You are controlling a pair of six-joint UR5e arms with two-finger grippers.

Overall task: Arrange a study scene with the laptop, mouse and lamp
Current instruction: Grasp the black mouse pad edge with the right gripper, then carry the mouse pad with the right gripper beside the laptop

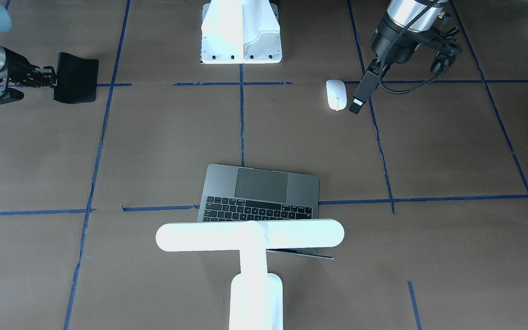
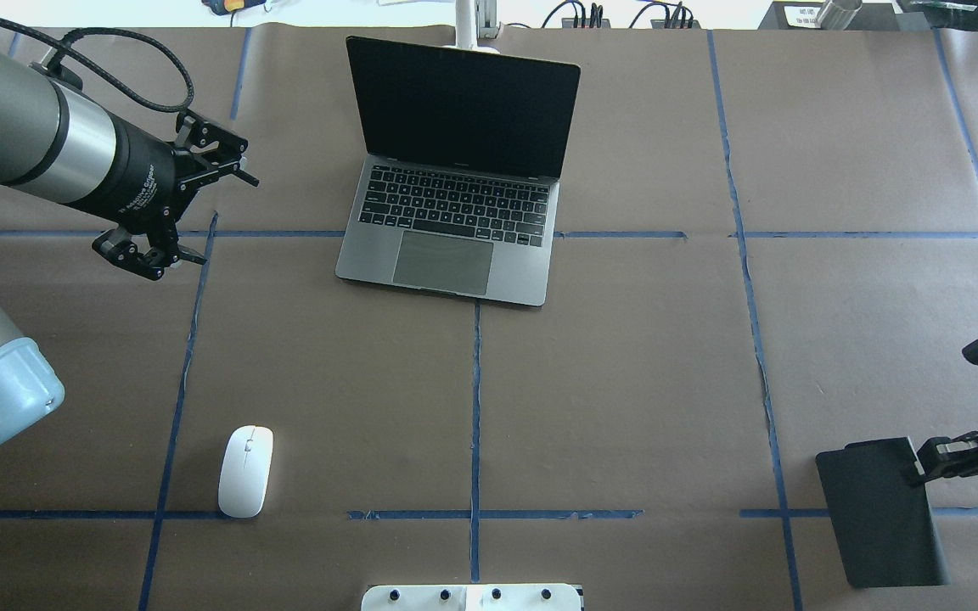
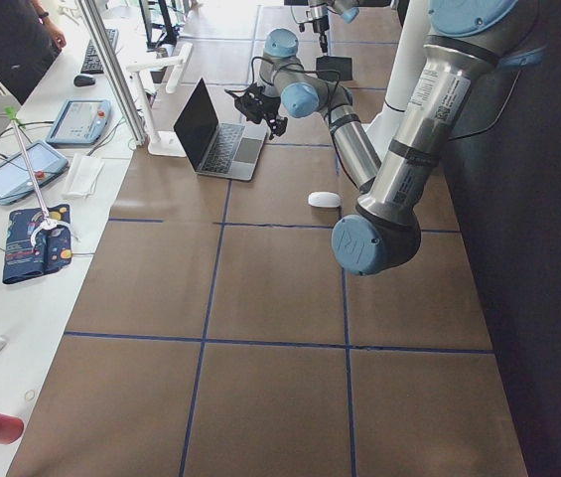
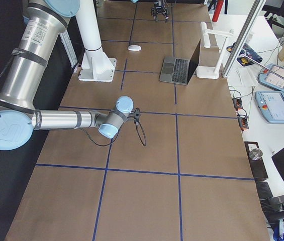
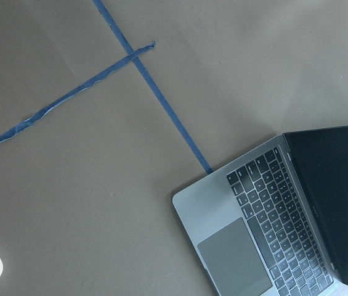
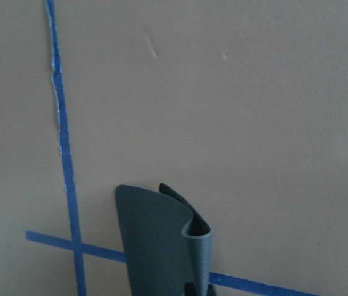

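Brown paper is covering the table (image 2: 625, 382), and blue tape lines (image 2: 476, 407) are crossing it. The laptop (image 2: 455, 212) is sitting open at the far middle, with its dark screen facing the robot. The lamp (image 1: 250, 236) is standing just behind the screen, its long white bar running the same way as the screen. The mouse (image 2: 245, 471) is lying flat on the robot's left side, near the white base block (image 2: 472, 596) and well apart from the laptop. The left gripper (image 2: 230, 221) is hovering over the table beside the laptop, fingers spread wide and holding nothing. The right gripper (image 2: 922, 462) is pinching one edge of a black mat (image 2: 879, 518), which is curling up where it is being held.
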